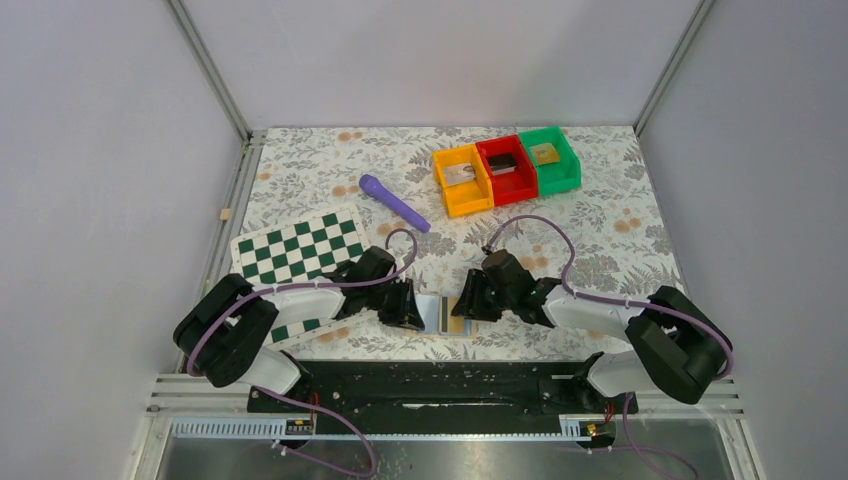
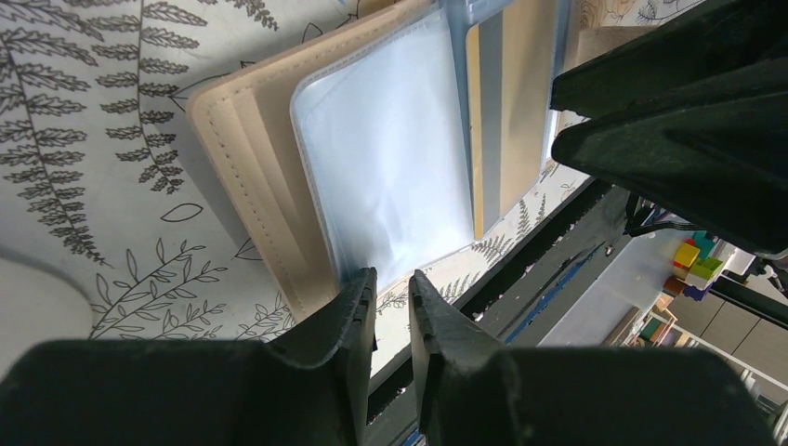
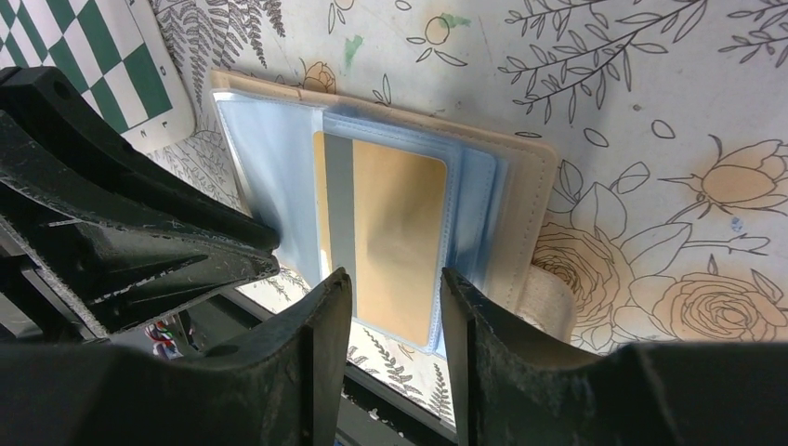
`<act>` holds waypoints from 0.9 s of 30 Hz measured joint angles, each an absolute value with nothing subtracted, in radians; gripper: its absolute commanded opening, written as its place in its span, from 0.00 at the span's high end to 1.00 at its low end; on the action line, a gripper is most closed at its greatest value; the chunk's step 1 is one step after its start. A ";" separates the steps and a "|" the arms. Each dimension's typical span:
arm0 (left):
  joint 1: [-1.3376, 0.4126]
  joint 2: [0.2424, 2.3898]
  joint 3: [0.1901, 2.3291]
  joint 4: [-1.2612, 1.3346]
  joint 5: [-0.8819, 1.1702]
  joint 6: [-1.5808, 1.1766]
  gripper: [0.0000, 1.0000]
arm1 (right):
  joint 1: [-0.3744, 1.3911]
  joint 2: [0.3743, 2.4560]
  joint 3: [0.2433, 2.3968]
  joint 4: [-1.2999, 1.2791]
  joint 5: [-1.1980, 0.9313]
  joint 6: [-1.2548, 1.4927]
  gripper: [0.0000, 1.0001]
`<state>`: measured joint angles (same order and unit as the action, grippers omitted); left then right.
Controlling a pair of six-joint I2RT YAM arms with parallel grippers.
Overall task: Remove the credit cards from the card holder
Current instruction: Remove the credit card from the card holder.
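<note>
**Card holder, laid open between two grippers**

1. The card holder [image 1: 448,316], tan, is laid open and flat on the floral table cover [image 1: 600,230], close to the arm bases. Clear bluish sleeves [image 2: 390,158] are spread across its inside. A gold card [image 3: 395,223] with a grey stripe is seen within a sleeve on the holder's right half.
2. The left gripper [image 2: 392,283] is set low at the holder's left side. Its fingers are parted by a slim gap only. A sleeve corner lies right at the tips, but whether it is touched cannot be told.
3. The right gripper [image 3: 395,302] is held over the holder's right half with its fingers moderately apart. The card's edge shows between them, and no contact with it can be made out.
4. A green-and-white checkered board [image 1: 300,250] is placed left of the holder and a little beyond it.
5. A purple stick [image 1: 393,202] is laid aslant, farther beyond the holder.
6. Three bins are lined side by side, farthest beyond the holder and somewhat right of it: orange bin [image 1: 462,180], red bin [image 1: 507,168] and green bin [image 1: 550,158]. A small item is held in each.
</note>
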<state>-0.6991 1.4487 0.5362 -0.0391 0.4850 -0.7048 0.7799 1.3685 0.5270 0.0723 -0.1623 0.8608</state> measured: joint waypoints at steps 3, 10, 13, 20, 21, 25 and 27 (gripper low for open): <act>-0.699 1.449 0.536 -0.039 0.485 -0.705 0.79 | 0.780 1.364 0.519 0.084 -0.171 0.865 0.54; -0.701 1.449 0.536 -0.038 0.485 -0.705 0.79 | 0.780 1.313 0.499 0.114 -0.186 0.883 0.54; -0.703 1.449 0.536 -0.038 0.485 -0.705 0.79 | 0.780 1.298 0.486 0.136 -0.196 0.892 0.54; -0.706 1.449 0.536 -0.038 0.485 -0.705 0.79 | 0.780 1.295 0.458 0.191 -0.212 0.915 0.54; -0.706 1.449 0.536 -0.038 0.485 -0.705 0.79 | 0.780 1.295 0.454 0.200 -0.215 0.919 0.55; -0.708 1.449 0.536 -0.037 0.484 -0.705 0.79 | 0.780 1.295 0.450 0.228 -0.231 0.930 0.55; -0.709 1.449 0.536 -0.037 0.484 -0.705 0.79 | 0.780 1.295 0.449 0.236 -0.232 0.933 0.55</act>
